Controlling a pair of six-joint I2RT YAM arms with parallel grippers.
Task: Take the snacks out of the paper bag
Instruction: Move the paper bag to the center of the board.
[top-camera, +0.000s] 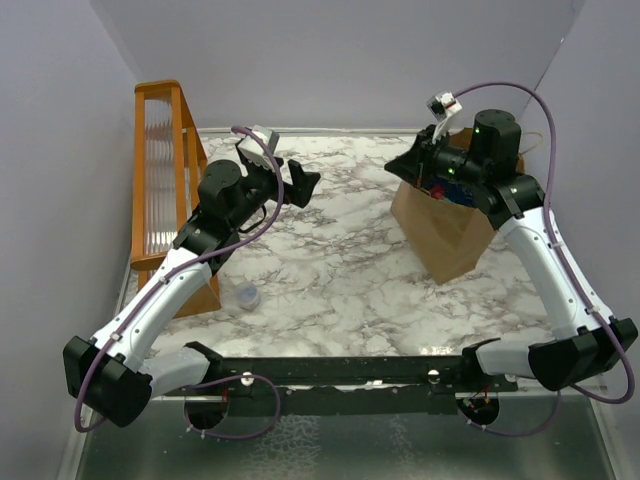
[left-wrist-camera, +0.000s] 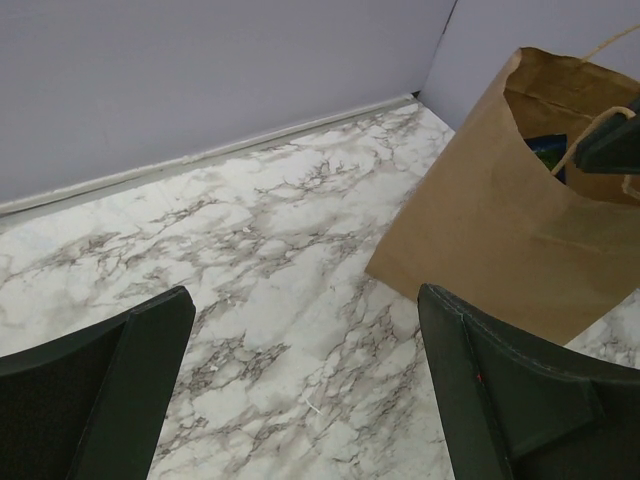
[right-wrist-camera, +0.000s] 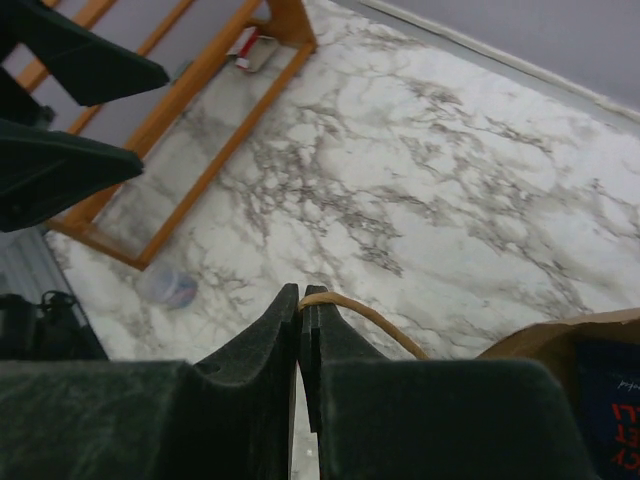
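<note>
Since the right gripper (right-wrist-camera: 300, 300) is pressed together on nothing more than the thin twisted handle (right-wrist-camera: 365, 318) of the paper bag (top-camera: 450, 235), a hard pull could, I judge, tear the cord loose or tip the bag. The bag stands at the upper right of the overhead view with the snacks (right-wrist-camera: 610, 400) inside, a dark blue packet with red print showing at its mouth. If the handle slipped from the pinch, the mouth might sag over the packets. The left gripper (top-camera: 298, 183) hangs spread wide and empty above the desk (top-camera: 340, 290) at upper centre-left, well apart from the bag. An orange wooden rack (top-camera: 160, 170) lines the left edge, and a small clear cap (top-camera: 247, 296) lies near its lower end. Neither blocks the way, though the right arm itself leans over the opening.
</note>
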